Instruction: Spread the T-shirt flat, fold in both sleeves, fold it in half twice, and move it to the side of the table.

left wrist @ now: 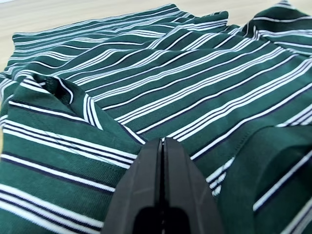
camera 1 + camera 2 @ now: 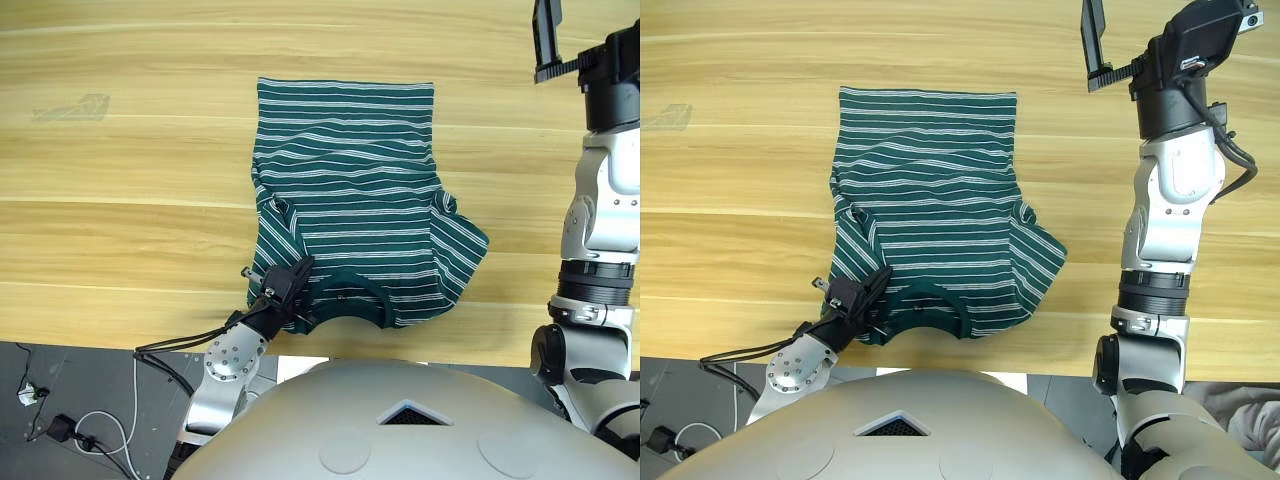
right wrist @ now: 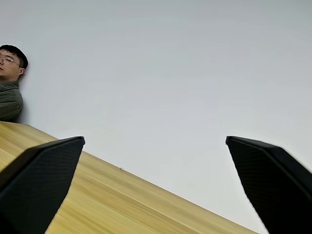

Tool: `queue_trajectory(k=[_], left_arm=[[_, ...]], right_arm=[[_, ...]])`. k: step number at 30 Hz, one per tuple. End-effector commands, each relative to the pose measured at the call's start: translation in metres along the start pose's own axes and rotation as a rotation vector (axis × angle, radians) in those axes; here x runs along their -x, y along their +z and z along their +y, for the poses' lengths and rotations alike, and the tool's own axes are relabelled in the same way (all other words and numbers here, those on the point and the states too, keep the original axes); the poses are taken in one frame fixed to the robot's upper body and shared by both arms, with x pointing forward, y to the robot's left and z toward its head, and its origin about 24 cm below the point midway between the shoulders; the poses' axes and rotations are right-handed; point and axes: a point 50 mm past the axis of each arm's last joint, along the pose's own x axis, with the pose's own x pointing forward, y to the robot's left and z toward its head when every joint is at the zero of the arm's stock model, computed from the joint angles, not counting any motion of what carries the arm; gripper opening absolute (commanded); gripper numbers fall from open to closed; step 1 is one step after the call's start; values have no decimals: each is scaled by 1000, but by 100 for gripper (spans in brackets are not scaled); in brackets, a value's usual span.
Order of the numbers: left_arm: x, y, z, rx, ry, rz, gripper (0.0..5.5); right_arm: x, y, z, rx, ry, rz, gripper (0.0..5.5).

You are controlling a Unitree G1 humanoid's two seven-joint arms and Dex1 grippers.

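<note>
Left eye view shows the T-shirt [image 2: 350, 190] lying in the middle of the counter [image 2: 120, 220], with the collar [image 2: 365, 292] toward the near edge and one sleeve [image 2: 462, 250] sticking out on the right. On its near left corner rests the left end effector [image 2: 292, 285], fingers pressed together; whether cloth is pinched between them I cannot tell. At the far right the right end effector [image 3: 155, 141] is held high, fingers wide apart.

My rig's left arm [image 2: 230, 362] and right arm [image 2: 1170, 200] are silver-grey shells with black joint rings; thin black cables [image 2: 180, 342] leave the left one; the jaws are matte black.
</note>
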Motion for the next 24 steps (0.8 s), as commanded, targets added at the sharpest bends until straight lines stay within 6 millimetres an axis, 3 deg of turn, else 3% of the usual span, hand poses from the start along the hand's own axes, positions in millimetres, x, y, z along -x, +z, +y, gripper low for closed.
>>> queue_trajectory(k=[1,5,10,12,14,16,20,22,24], left_arm=[[1,4,2,11,2,-18,68],[4,11,0,43,-23,-49,134],[16,41,-19,175,-233,-246,204],[22,50,-15,236,-237,-302,217],[28,60,4,295,-164,-377,217],[37,70,24,327,-54,-451,217],[57,74,79,325,302,-516,217],[64,73,93,318,413,-514,217],[66,72,97,323,477,-504,217]], right_arm=[[3,-2,0,1,10,9,540],[5,-3,1,-2,17,15,540],[14,-7,1,-33,43,48,540],[24,-10,-4,-85,44,84,540],[38,-16,-10,-205,37,134,540],[58,-19,-7,-398,98,184,540],[126,-39,-7,-745,207,478,540],[153,-43,-13,-827,263,602,540],[174,-39,-16,-857,430,664,540]])
